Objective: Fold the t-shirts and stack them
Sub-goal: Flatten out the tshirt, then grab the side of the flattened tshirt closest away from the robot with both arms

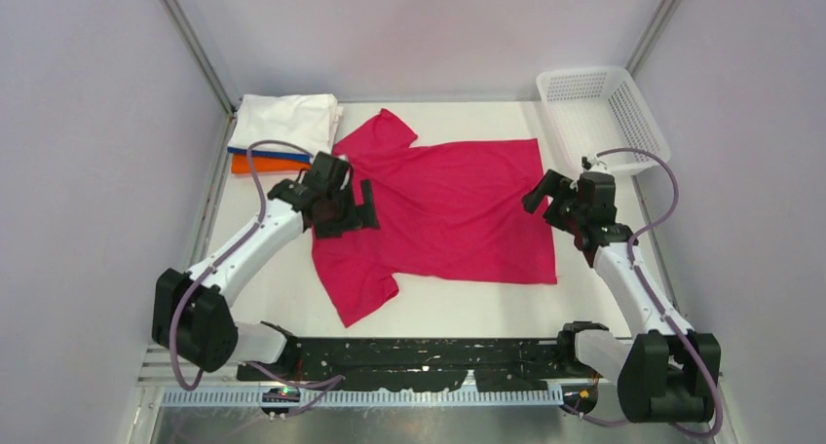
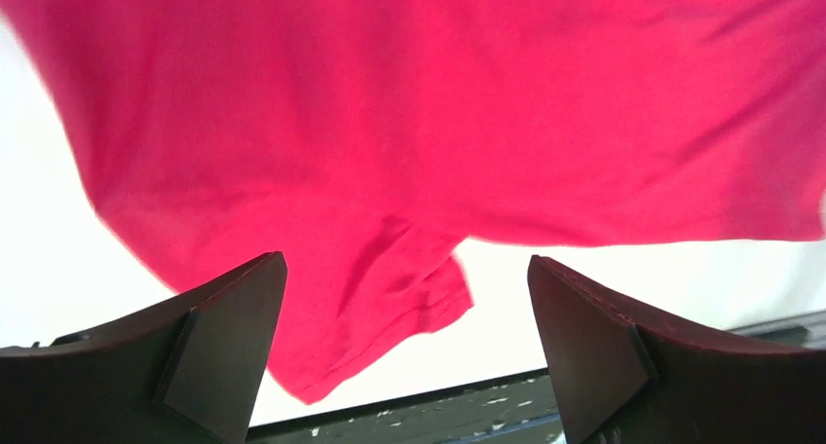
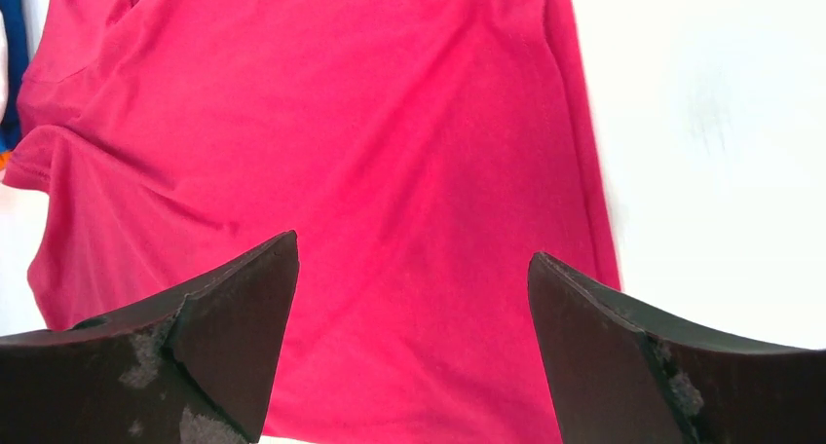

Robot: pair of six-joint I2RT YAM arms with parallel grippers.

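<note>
Top view: white t-shirt (image 1: pixel 287 121), blue t-shirt (image 1: pixel 239 151) and orange t-shirt (image 1: pixel 242 165), apparently folded, stacked at the far-left corner. Magenta t-shirt (image 1: pixel 448 210) lies flat mid-table, unfolded; one left to do.
Left wrist: left gripper (image 2: pixel 409 356), jaws apart, empty, above a sleeve.
Right wrist: right gripper (image 3: pixel 414 351), jaws apart, empty, near the hem.

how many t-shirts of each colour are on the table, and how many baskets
magenta-red cotton t-shirt, spread flat: 1
white folded t-shirt: 1
blue folded t-shirt: 1
orange folded t-shirt: 1
white plastic mesh basket: 1
total: 5
</note>
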